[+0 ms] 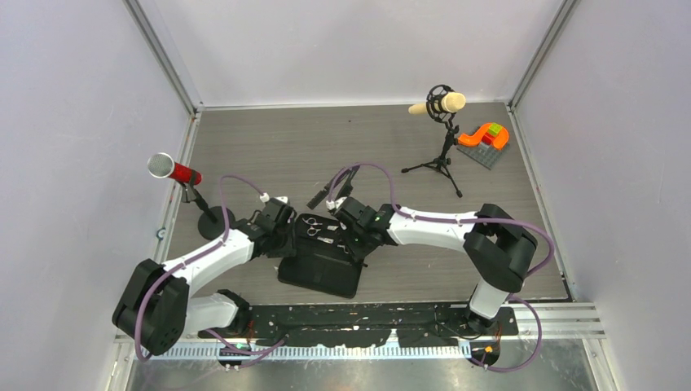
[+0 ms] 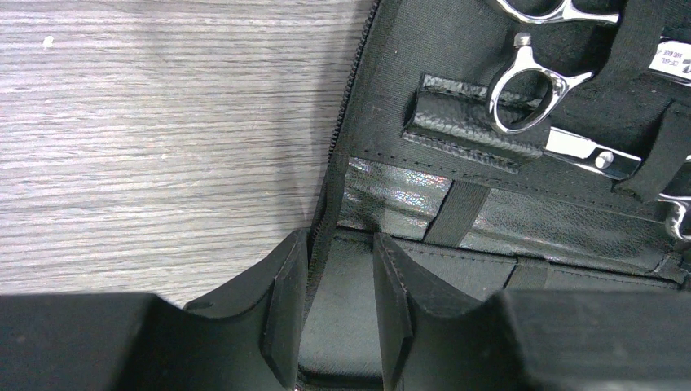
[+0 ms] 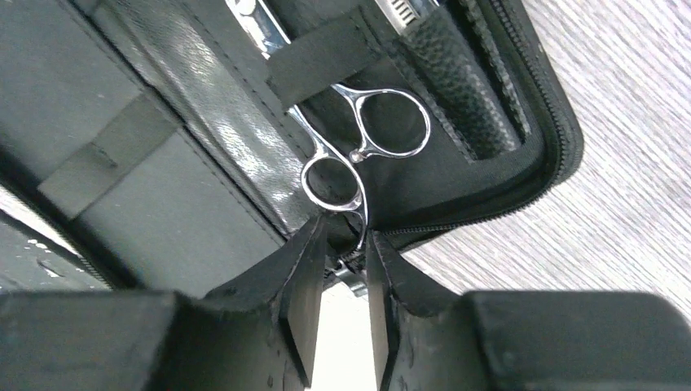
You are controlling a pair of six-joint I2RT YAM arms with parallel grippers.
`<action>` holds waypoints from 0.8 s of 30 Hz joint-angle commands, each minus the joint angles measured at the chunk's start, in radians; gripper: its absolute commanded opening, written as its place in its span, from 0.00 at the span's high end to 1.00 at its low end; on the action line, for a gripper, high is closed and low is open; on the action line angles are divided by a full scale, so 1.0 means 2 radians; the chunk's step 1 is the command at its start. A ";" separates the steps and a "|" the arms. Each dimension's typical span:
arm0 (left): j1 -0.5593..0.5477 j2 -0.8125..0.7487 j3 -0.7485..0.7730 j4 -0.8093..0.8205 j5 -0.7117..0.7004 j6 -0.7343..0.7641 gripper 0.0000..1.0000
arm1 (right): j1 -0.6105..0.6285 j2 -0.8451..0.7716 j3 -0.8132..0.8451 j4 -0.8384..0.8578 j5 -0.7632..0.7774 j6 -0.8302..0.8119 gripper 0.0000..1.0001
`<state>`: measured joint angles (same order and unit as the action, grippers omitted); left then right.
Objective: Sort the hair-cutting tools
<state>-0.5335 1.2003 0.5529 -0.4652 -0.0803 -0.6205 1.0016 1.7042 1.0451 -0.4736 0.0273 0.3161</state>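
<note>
The case [image 1: 322, 273] is laid open near the front edge of the worktop [image 1: 277, 147]. A broad stretch of grey wood-grain surface is seen behind it, and the worktop is closed by pale walls [image 1: 73, 122] on the left, the right and the far side. One microphone [image 1: 173, 169] with a red body is stood close to the left edge. A second one on a tripod is placed near the far right corner. Both are well apart from the case.

Two scissors [image 2: 562, 80] of polished silver metal are held inside the case under flat black elastic straps [image 2: 635, 41], against matte fabric. A shiny leather-like band [image 2: 391, 195] and a grained loop [image 2: 464, 122] are sewn beside them.

The left claw [image 2: 341, 240] is seen with its jaws apart, set astride the zip [image 2: 349, 106] edge of the case, with bare worktop just beside it. The right claw [image 3: 344, 232] is opened only narrowly. The lower ring of one pair of scissors is found just beyond its fingertips [image 3: 308, 252], and the thin tail of that ring reaches into the gap. Whether the metal is touched there cannot be told.
</note>
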 commanded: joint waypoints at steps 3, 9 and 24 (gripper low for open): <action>-0.005 -0.002 -0.014 0.044 0.038 -0.016 0.65 | 0.009 -0.049 0.008 0.063 0.002 0.016 0.57; -0.005 -0.002 -0.014 0.044 0.038 -0.016 0.65 | 0.009 -0.073 -0.017 0.063 0.031 0.018 0.55; -0.005 -0.060 -0.006 0.005 0.046 -0.021 0.49 | -0.015 -0.122 -0.042 0.040 0.117 0.009 0.37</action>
<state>-0.5377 1.1595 0.5331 -0.4294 -0.0147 -0.6479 0.9974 1.5658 0.9737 -0.3927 0.1627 0.3416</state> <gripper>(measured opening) 0.447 0.577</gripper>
